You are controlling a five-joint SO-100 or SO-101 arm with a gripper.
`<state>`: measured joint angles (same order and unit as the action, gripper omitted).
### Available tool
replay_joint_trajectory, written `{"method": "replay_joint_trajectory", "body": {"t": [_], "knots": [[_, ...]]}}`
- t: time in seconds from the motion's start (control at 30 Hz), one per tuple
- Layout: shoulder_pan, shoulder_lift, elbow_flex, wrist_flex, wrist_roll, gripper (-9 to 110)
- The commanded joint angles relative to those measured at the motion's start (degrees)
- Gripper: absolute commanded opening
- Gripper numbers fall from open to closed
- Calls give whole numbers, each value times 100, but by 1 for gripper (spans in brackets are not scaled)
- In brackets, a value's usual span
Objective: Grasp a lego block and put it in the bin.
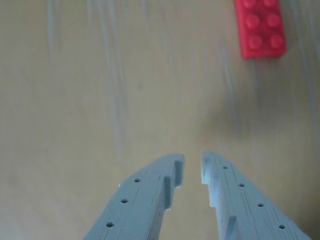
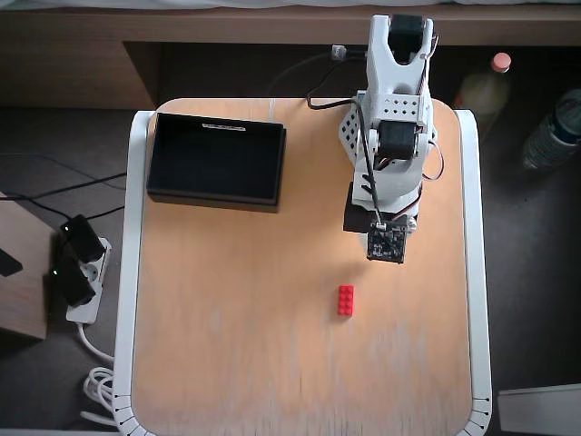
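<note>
The red lego block (image 2: 346,300) lies flat on the wooden table, right of centre in the overhead view. In the wrist view it (image 1: 261,27) sits at the top right, ahead of and to the right of my gripper (image 1: 193,165). The grey fingers (image 1: 150,195) are almost together, with a narrow slit between the tips and nothing in it. In the overhead view the folded arm (image 2: 386,154) and its camera board hide the gripper, a short way above the block. The black bin (image 2: 213,198) stands at the table's upper left with nothing in it.
The table has a white rim (image 2: 134,272). Two bottles (image 2: 481,86) stand off the table at the upper right. A power strip with cables (image 2: 77,268) lies on the floor at the left. Cables run behind the arm's base.
</note>
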<state>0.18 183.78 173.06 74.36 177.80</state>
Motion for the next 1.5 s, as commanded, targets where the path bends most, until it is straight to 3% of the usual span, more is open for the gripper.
{"method": "replay_joint_trajectory", "body": {"t": [0.0, 0.83, 1.3, 1.47], "knots": [[97, 396, 826, -360, 176, 0], [958, -4148, -3938, -519, 694, 0], [1626, -6469, -5493, -545, 1239, 3], [1652, -6987, -5625, -1099, 1204, 7]]}}
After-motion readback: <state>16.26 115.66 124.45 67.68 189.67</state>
